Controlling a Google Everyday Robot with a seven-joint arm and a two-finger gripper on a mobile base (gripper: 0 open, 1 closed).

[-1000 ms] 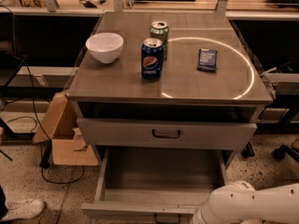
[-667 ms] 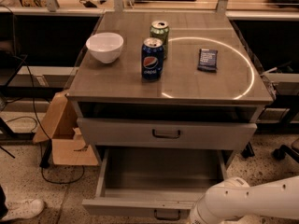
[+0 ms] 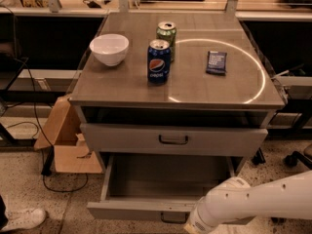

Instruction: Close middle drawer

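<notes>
The middle drawer (image 3: pixel 146 209) is pulled far out at the bottom of the cabinet. It has a low grey front panel with a small dark loop handle (image 3: pixel 171 219) and a long grey tray (image 3: pixel 165 177) inside. Above it is a shut drawer with a taller front panel (image 3: pixel 173 140). My white arm (image 3: pixel 243 204) reaches in from the lower right. Its wrist end (image 3: pixel 197 223) is at the right part of the open drawer's front panel, just right of the handle. The gripper lies beyond the bottom edge of the view, below that wrist end.
On the cabinet top (image 3: pixel 122 87) stand a white bowl (image 3: pixel 109 48), a Pepsi can (image 3: pixel 159 61), a green can (image 3: pixel 166 34) and a dark packet (image 3: pixel 216 62). A cardboard box (image 3: pixel 68 140) and cables lie on the floor at the left. A chair base (image 3: pixel 297 157) is at the right.
My arm has moved left and a little forward along the open drawer's front, toward the handle. The drawer stands a little less far open than before.
</notes>
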